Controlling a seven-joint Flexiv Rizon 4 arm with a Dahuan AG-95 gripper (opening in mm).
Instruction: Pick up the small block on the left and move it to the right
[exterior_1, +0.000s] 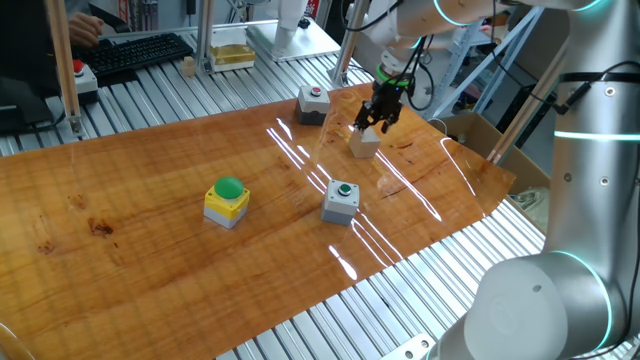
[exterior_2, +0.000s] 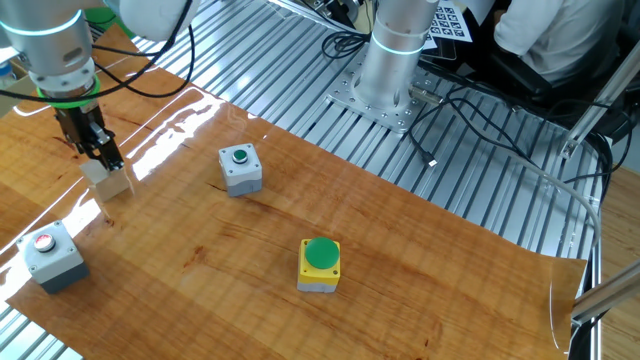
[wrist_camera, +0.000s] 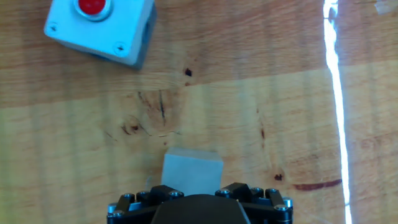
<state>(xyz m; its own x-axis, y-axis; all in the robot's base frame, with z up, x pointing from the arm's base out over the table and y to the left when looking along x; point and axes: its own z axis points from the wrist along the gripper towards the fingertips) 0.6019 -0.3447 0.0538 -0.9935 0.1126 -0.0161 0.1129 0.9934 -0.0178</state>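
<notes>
While the gripper (exterior_1: 374, 124) hangs right over the small block (exterior_1: 364, 143), touching or nearly touching its top, I cannot tell whether it grips. The block sits on the wooden board (exterior_1: 150, 250), the red-button box (exterior_1: 313, 104) near at ten o'clock in that view.

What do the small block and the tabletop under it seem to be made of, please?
The small block looks like unfinished pale wood: matte beige faces, no sheen, though its grain is too faint to confirm. The tabletop appears to be varnished wood or wood-look laminate: orange-brown grain, dark knots and sharp white glare streaks.
</notes>
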